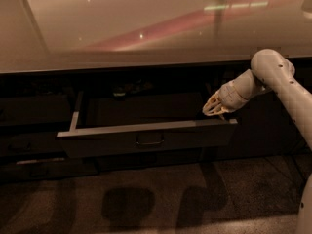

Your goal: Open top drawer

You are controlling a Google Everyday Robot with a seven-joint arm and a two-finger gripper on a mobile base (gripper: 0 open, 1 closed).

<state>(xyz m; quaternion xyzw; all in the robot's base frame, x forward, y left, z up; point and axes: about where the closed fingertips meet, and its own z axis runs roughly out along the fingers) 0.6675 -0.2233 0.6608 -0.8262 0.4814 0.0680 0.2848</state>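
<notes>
The top drawer (pixel 112 141) stands pulled well out from under the counter (pixel 146 28), with its left side rail (pixel 75 112) showing and the dark tray open behind the grey front, so the job looks nearly or wholly done. To finish it well, any last pull should run straight outward, square to the cabinet, so that the left rail and the right end travel together and the drawer does not skew or bind. A slow, even draw is wiser than a tug, since the slides may be close to their stop. The small handle (pixel 149 139) in the middle of the front is bare, and a pull from there would be more balanced than one from an end. Further right, the gripper (pixel 211 110) hangs over the right end of the drawer, just above the top edge of the front and close to the corner, seemingly within the tray's opening. Whether it touches that edge I cannot tell. Whether it is open or closed I cannot tell either, and nothing can be seen held in it. The pale arm (pixel 273 77) rises from it to the right.
</notes>
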